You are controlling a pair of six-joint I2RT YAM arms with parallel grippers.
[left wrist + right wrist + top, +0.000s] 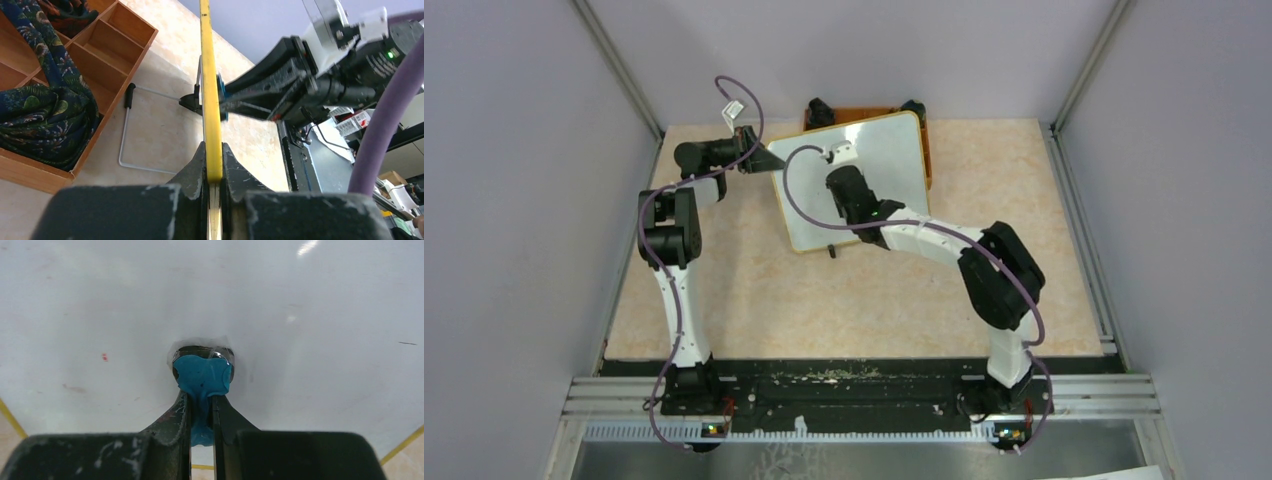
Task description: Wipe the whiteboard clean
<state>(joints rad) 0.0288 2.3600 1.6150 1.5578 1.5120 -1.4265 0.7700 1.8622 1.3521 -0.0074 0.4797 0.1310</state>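
Both grippers on the whiteboard (894, 165), which stands in front of an orange tray (864, 113) and mostly hides it.
Left gripper (214, 167) pinched tight on the board's yellow edge. Right gripper (201, 402) nearly closed, clamping a blue wiper (202, 376) against the white face. A faint red speck (104, 357) lies to its left, too small to read.

Beige table (824, 300) with orange tray (864, 113) and propped whiteboard (899, 150)

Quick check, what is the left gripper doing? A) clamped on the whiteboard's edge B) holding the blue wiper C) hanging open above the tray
A: the left gripper is shut on the yellow edge of the whiteboard; the right gripper holds the blue wiper.
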